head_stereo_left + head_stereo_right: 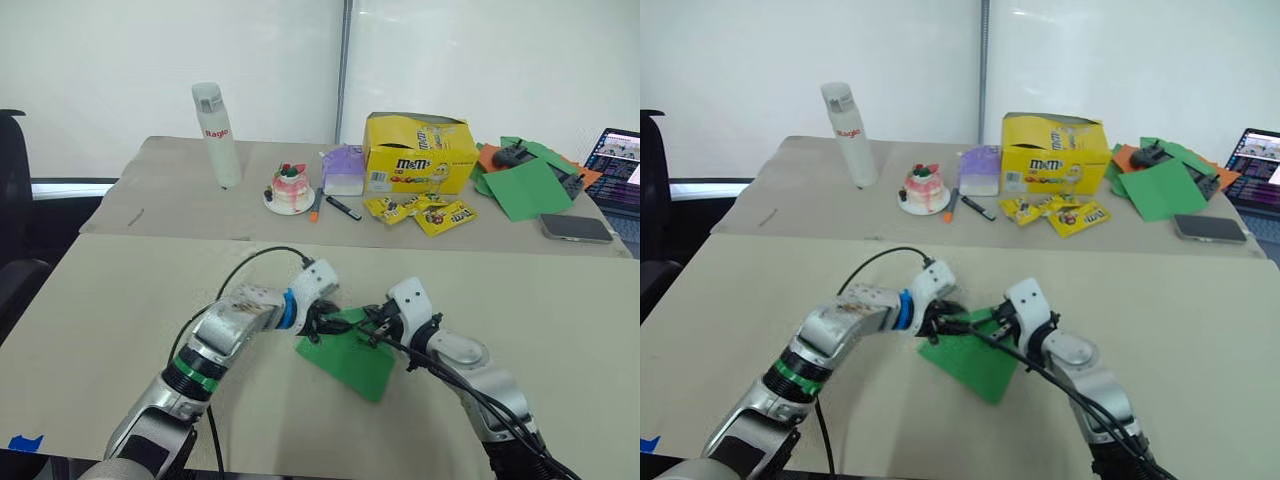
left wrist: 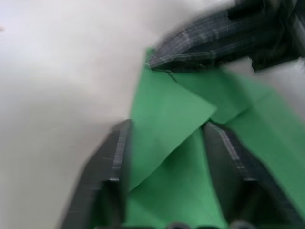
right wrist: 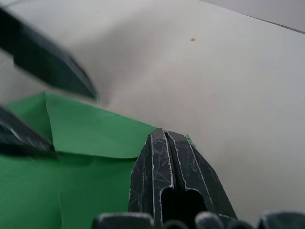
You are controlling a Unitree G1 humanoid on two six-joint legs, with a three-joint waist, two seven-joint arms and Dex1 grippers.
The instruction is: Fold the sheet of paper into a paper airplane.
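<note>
I judge the folding has only begun: the thin bright green sheet of paper (image 1: 350, 352), lying flat on the beige table (image 1: 130, 300), has one corner flap turned over. My left tool (image 2: 167, 143) stands wide astride that flap. My right tool (image 3: 166, 143), fingers pressed together, rests on the far edge.

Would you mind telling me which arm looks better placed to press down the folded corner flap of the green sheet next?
Probably the left. The left gripper is open, its fingers straddling the folded flap of the sheet of paper, while the right gripper is shut at the sheet's edge.
</note>
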